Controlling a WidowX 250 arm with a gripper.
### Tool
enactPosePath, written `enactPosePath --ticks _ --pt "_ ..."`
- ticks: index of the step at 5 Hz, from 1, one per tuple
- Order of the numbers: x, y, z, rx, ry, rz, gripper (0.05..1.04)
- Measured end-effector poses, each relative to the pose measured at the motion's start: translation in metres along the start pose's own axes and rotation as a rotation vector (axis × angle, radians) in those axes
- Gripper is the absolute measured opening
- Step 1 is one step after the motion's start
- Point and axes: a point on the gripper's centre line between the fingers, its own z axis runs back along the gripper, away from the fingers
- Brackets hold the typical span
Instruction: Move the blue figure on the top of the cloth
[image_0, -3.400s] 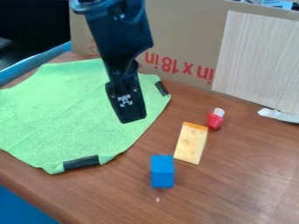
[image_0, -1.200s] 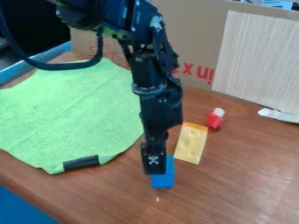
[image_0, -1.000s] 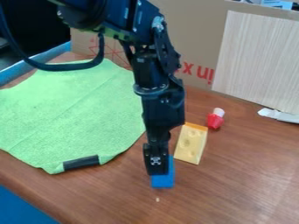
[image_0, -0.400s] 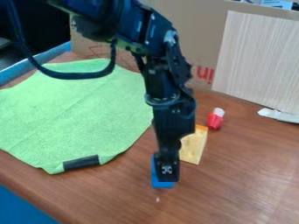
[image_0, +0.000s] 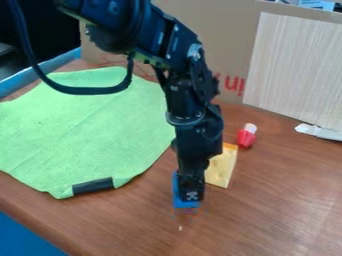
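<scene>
A black two-finger robot claw (image_0: 188, 195) hangs below the centre of the frame, at the end of an arm coming from the upper left. The claw is closed around a blue rectangular block (image_0: 179, 203), the figure to be moved, which lies directly at its tips. Blue shows along the claw's left side and just beneath it; the block's long axis runs roughly up and down the frame, in line with the claw. A bright green fabric cloth (image_0: 87, 125) spreads across the left of the frame, so the carry would need to go toward the upper left.

Compared with the frame just before, claw and block both sit slightly higher, and a blurred patch shows below the block's lower edge, suggesting the lift has begun. The cloth and the yellow toy cheese wedge (image_0: 222, 169), right of the claw, have not moved.
</scene>
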Motion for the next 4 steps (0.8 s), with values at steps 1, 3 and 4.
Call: enactPosePath --ticks 1,3,4 --pt "0.001 0.001 -0.001 0.014 -0.012 0.007 0.571" --pt "-0.005 0.004 0.012 -0.015 -0.033 0.070 0.571" --pt "-0.006 0.023 0.036 -0.015 -0.105 0.172 0.571"
